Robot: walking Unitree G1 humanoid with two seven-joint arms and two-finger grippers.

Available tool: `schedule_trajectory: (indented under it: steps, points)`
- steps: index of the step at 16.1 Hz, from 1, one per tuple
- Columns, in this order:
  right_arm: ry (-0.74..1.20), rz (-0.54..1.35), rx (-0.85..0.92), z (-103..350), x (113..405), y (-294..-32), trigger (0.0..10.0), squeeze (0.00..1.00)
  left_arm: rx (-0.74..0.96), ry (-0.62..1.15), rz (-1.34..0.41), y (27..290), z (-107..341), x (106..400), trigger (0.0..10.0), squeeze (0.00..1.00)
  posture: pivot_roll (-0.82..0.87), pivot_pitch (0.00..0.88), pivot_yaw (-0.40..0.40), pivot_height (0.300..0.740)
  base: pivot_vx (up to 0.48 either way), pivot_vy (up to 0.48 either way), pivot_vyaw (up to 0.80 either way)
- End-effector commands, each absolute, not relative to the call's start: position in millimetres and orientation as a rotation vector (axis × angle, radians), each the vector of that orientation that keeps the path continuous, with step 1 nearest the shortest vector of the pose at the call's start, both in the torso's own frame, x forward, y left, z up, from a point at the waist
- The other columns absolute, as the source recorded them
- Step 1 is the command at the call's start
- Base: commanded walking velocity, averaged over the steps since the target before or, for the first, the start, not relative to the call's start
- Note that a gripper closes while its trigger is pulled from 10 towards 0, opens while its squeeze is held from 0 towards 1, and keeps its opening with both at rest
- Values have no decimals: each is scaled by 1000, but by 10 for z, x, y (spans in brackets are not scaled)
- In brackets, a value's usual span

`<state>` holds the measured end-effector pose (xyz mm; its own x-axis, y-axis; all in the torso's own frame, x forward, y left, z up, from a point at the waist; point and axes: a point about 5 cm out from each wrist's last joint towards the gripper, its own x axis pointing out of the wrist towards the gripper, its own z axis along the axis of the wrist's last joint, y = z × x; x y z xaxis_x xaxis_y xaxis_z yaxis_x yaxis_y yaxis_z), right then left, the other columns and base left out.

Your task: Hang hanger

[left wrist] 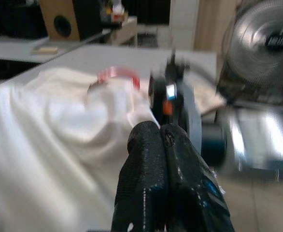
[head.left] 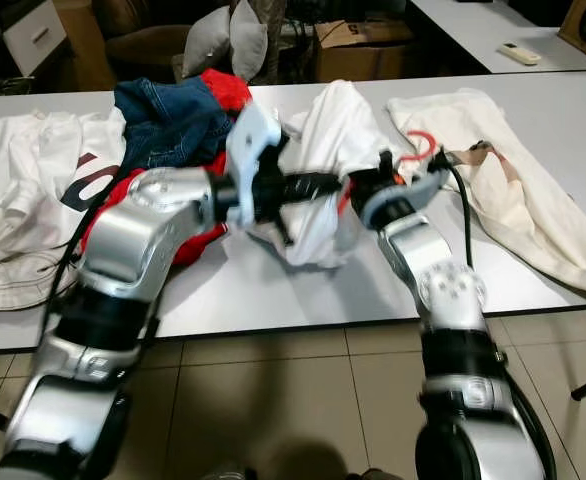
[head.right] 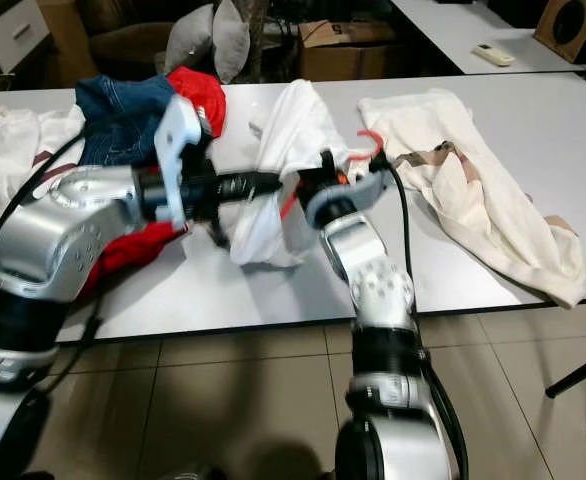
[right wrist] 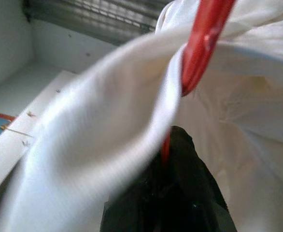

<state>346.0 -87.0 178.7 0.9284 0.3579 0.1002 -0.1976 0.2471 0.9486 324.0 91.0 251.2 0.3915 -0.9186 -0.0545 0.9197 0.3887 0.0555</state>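
Right gripper (head.right: 313,185) clenched on red hanger (head.right: 370,142) inside white shirt (head.right: 288,130), lifted above table (head.right: 273,280). Left gripper (left wrist: 163,145) pinched shut just beside, against shirt fabric. Judgement: garment threaded; hanging not yet done.

Dim room, blurred (wrist views soft)

Table (head.left: 303,290) — jeans (head.left: 168,118), cream garment (head.left: 513,190)

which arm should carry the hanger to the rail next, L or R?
Right, probably. The right gripper is shut on the red hanger with the white shirt draped over it. The left gripper is shut beside the cloth; a fabric pinch can't be confirmed.
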Motion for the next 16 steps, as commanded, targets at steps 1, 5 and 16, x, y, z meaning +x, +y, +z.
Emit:
schedule_trajectory:
  steps: [1,5,16]
  points:
    - [196,421,1324,1734,3305,-634,10000,0,57,19,-1149,907,2564,3252,10000,871,17,0,55,740,0,0,0]
    - [226,363,1327,1593,3155,-731,10000,0,19,100,-1202,884,2388,3055,10000,1000,24,0,33,740,0,0,0]
    - [149,277,1172,1605,3017,-1184,10000,0,-132,1,-873,1380,2445,3015,10000,0,-1,0,28,740,0,0,0]
